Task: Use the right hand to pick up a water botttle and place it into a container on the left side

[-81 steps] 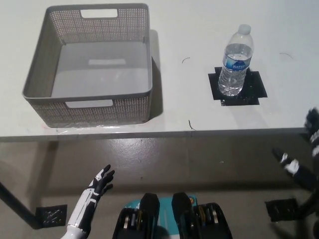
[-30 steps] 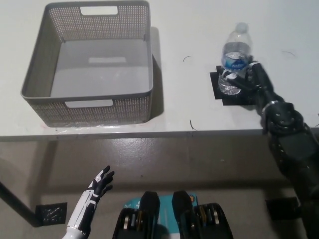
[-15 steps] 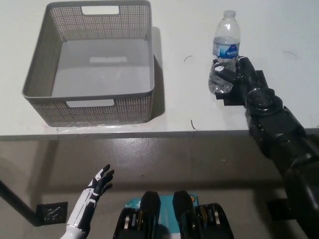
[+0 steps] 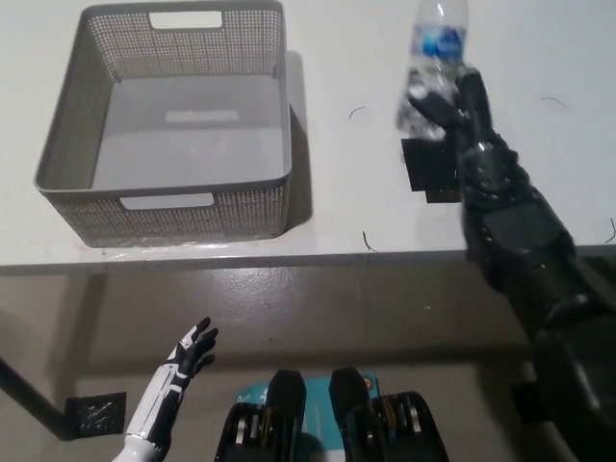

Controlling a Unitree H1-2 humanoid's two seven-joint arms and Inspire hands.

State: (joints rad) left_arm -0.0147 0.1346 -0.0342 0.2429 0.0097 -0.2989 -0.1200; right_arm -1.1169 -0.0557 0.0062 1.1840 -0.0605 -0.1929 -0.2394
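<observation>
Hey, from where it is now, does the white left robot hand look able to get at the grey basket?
Probably not as it stands. The left robot hand hangs open below the table edge, in front of the basket, so it would first have to rise over the edge. Nothing else blocks it.

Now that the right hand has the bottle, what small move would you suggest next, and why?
Probably carry it leftward: the right hand grips the water bottle above the black patch, and the grey basket sits open to the left. The left hand rests low.
</observation>
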